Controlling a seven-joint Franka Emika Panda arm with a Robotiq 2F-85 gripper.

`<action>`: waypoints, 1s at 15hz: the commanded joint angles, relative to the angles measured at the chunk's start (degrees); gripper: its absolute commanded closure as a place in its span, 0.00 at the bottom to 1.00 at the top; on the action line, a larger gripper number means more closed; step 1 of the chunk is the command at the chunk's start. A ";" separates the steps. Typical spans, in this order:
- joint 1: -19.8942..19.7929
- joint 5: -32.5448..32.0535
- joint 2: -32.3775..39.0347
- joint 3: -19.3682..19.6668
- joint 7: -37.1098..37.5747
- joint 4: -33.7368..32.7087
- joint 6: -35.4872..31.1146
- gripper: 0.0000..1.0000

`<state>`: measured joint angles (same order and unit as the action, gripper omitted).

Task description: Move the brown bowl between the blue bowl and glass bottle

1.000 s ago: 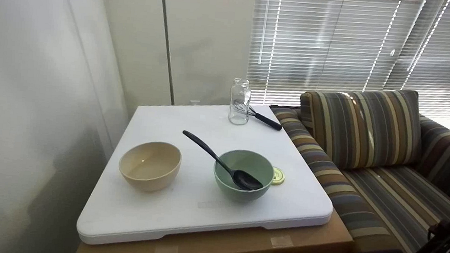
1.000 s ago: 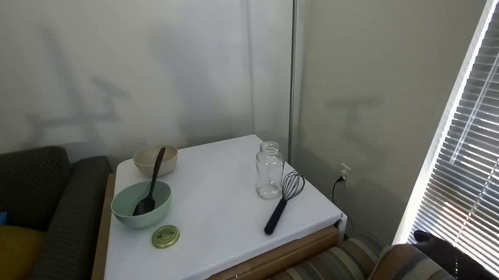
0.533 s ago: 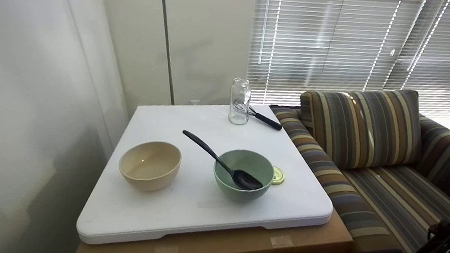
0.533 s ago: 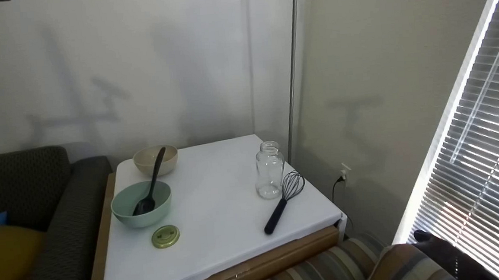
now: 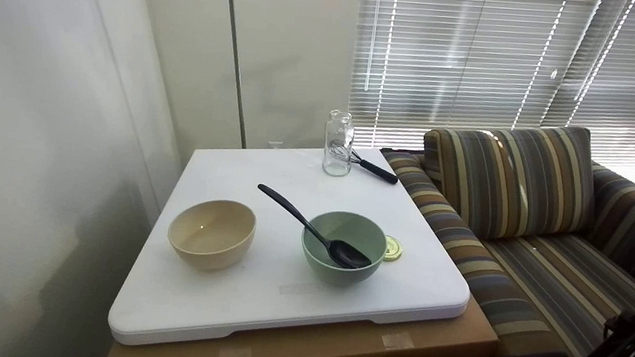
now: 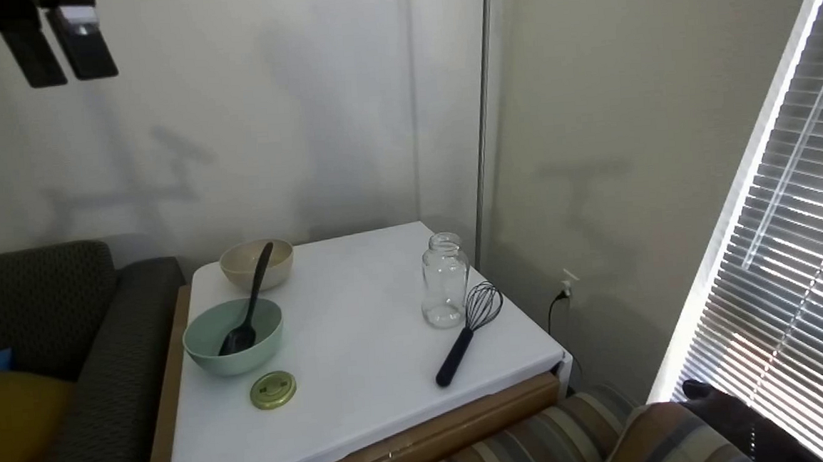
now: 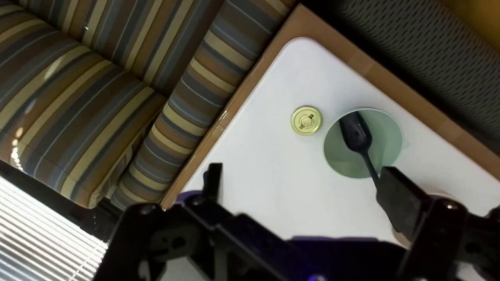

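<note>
Reaching seems in hand — the gripper (image 6: 76, 79) hangs empty, fingers (image 7: 398, 201) spread; next it should descend and grasp the brown bowl (image 5: 212, 235), near the blue bowl (image 5: 352, 231).

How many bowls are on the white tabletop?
2: the brown bowl near one edge of the white tabletop, and the blue bowl between that bowl and the gold lid.
</note>
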<state>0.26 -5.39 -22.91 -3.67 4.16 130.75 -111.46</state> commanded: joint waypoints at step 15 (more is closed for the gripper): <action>8.04 -0.62 31.97 -4.83 5.98 -12.66 -15.92 0.00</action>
<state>7.04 -5.35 3.20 -8.01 9.08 122.51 -126.73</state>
